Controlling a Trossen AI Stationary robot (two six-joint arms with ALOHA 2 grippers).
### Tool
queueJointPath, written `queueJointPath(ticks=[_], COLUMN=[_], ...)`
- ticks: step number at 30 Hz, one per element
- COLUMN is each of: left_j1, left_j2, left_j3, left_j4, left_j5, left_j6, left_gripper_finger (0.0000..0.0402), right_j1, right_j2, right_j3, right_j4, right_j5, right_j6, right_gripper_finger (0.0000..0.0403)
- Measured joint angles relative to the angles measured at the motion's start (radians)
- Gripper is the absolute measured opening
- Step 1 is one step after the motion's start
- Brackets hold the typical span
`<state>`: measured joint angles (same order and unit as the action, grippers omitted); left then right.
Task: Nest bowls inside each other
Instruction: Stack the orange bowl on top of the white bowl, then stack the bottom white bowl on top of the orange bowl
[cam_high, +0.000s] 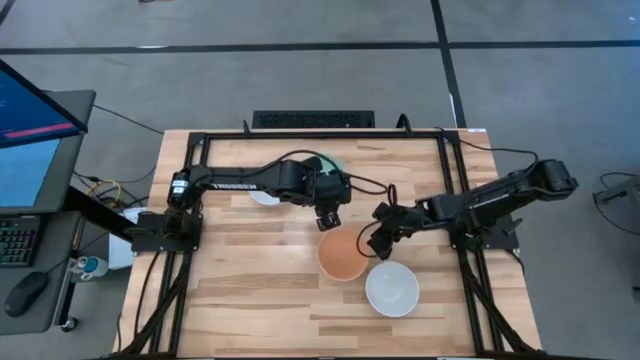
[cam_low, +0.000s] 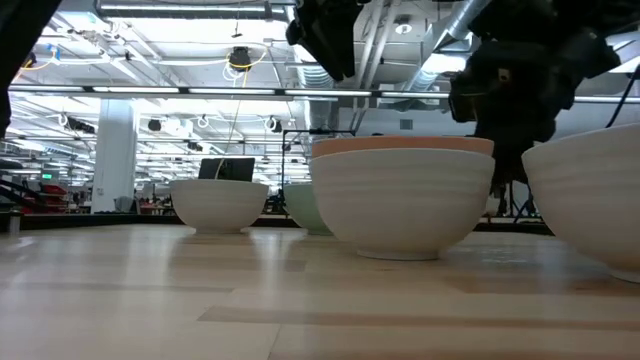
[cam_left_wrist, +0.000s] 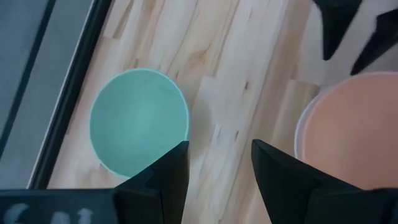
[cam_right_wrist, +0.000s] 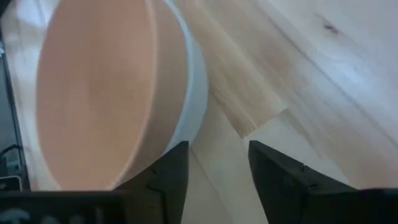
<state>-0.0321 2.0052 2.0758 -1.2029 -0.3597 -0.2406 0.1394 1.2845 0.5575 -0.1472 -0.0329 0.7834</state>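
The orange bowl sits nested in a white bowl at mid-table; only its rim shows above the white one in the low view. A second white bowl stands on the table just near-right of it. A third white bowl and the mint green bowl stand farther back, partly hidden under my left arm. My left gripper hangs open and empty between the green bowl and the orange bowl. My right gripper hangs open and empty just right of the orange bowl.
A black metal frame runs around the tabletop's far and side edges. Bare wood lies to the near left. A monitor and keyboard stand off the table's left side.
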Motion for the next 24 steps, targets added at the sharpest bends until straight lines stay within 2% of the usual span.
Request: queueJointPath(ticks=[5,9,12,15,18,24], left_j1=[-0.025,-0.045,-0.059,-0.067,-0.066,-0.066], left_j2=[-0.002,-0.046,-0.123,-0.193,-0.233,-0.241], left_j3=[-0.021,-0.161,-0.282,-0.364,-0.398,-0.445], left_j4=[-0.004,0.086,0.238,0.347,0.350,0.343], left_j5=[-0.013,0.004,0.060,0.057,0.016,0.012], left_j6=[-0.015,-0.059,-0.092,-0.114,-0.131,-0.140], left_gripper_finger=[0.0164,0.0164,0.0164,0.0164,0.0164,0.0164], right_j1=[-0.035,-0.049,-0.056,-0.054,-0.033,0.022], right_j2=[-0.001,-0.001,-0.005,-0.034,-0.063,-0.116], right_j3=[0.000,0.008,0.031,0.068,0.091,0.175], right_j4=[0.059,0.065,-0.044,-0.242,-0.413,-0.513], right_j5=[-0.021,-0.020,-0.018,-0.009,0.029,0.049], right_j6=[-0.005,-0.007,-0.043,-0.095,-0.111,-0.078], right_gripper_finger=[0.0193,0.0193,0.0201,0.0219,0.0240,0.0264])
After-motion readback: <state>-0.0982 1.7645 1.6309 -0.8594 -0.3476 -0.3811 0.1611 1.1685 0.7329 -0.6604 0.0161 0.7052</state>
